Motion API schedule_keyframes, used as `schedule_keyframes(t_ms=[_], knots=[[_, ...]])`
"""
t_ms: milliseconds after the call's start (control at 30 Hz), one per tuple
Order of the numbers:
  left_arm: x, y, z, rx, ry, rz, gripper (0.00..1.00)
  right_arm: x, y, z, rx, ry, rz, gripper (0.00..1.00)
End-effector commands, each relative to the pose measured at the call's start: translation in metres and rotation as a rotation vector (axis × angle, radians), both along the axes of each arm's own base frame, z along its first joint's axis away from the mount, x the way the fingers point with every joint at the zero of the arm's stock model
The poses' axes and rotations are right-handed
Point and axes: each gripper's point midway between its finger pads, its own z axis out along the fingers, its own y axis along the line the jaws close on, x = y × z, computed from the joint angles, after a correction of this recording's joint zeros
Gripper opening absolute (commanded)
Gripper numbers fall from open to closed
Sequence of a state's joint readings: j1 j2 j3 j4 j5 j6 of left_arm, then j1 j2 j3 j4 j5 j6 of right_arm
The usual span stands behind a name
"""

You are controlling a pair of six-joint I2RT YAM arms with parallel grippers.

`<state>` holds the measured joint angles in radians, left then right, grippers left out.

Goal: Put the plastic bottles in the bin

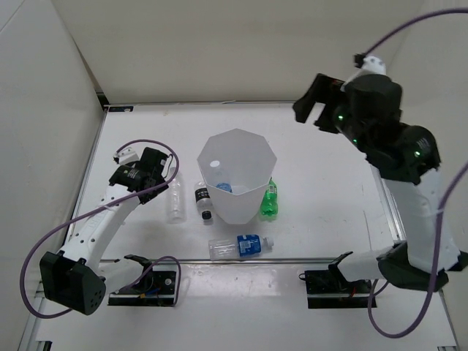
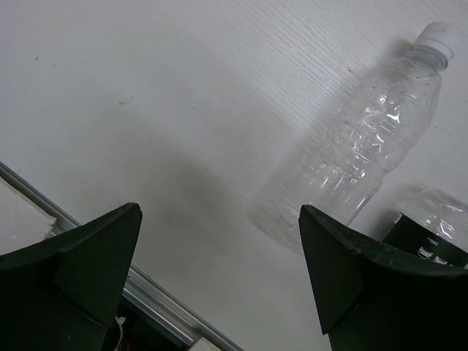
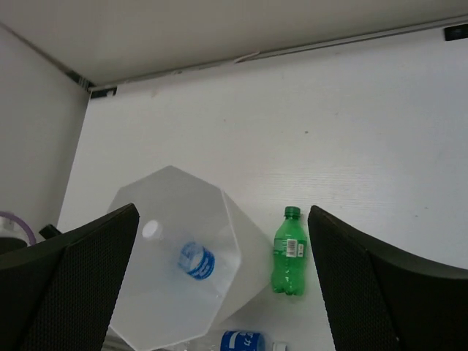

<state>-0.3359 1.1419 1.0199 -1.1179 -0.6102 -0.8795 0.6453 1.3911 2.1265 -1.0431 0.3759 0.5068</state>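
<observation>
Plain clear bottle (image 2: 365, 139) lay on the desk (image 2: 146, 88) just beyond the wide-open left pincer (image 2: 219, 234); right pincer (image 3: 223, 245), also wide, hung high to the right of bin (image 3: 238, 241) and green bottle (image 3: 289, 256).

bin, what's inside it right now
One blue-labelled clear bottle lies in the bin. Nothing else shows inside; whatever might sit directly under that bottle is covered.
</observation>
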Motion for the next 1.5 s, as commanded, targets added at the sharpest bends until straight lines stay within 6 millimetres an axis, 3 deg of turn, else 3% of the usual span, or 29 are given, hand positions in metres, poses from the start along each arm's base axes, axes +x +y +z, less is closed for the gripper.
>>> schedule_keyframes(t_ms=[0, 133, 167, 233, 267, 300, 567, 800, 1133, 1333, 1467], knots=[[0.001, -0.002, -0.004, -0.007, -0.006, -0.011, 1.00, 0.017, -0.023, -0.011, 0.012, 0.010, -0.124, 1.00], [0.004, -0.012, -0.008, -0.051, 0.006, -0.046, 1.00, 0.017, -0.039, -0.049, 0.038, 0.154, -0.185, 1.00], [0.007, -0.015, -0.007, -0.064, -0.007, -0.050, 1.00, 0.019, -0.039, -0.069, 0.026, 0.210, -0.176, 1.00], [0.010, -0.019, -0.006, -0.084, -0.027, -0.067, 1.00, 0.020, -0.048, -0.081, 0.068, 0.254, -0.180, 1.00], [0.011, -0.022, -0.004, -0.095, -0.038, -0.084, 1.00, 0.017, -0.043, -0.086, 0.099, 0.281, -0.135, 1.00], [0.011, -0.022, -0.004, -0.098, -0.047, -0.085, 1.00, 0.020, -0.052, -0.103, 0.107, 0.332, -0.162, 1.00], [0.011, -0.024, -0.003, -0.107, -0.057, -0.119, 1.00, 0.018, -0.075, -0.150, 0.224, 0.498, -0.192, 1.00], [0.018, -0.034, -0.012, -0.135, -0.088, -0.184, 1.00, 0.011, -0.070, -0.185, 0.334, 0.635, -0.156, 1.00], [0.061, -0.057, -0.034, -0.166, -0.139, -0.255, 1.00, 0.012, -0.058, -0.178, 0.369, 0.631, -0.078, 1.00], [0.069, -0.056, -0.074, -0.153, -0.041, -0.256, 1.00, 0.009, -0.053, -0.166, 0.368, 0.608, -0.023, 1.00], [0.061, -0.052, -0.105, -0.167, 0.044, -0.251, 1.00, 0.011, -0.050, -0.161, 0.370, 0.599, 0.001, 1.00]])
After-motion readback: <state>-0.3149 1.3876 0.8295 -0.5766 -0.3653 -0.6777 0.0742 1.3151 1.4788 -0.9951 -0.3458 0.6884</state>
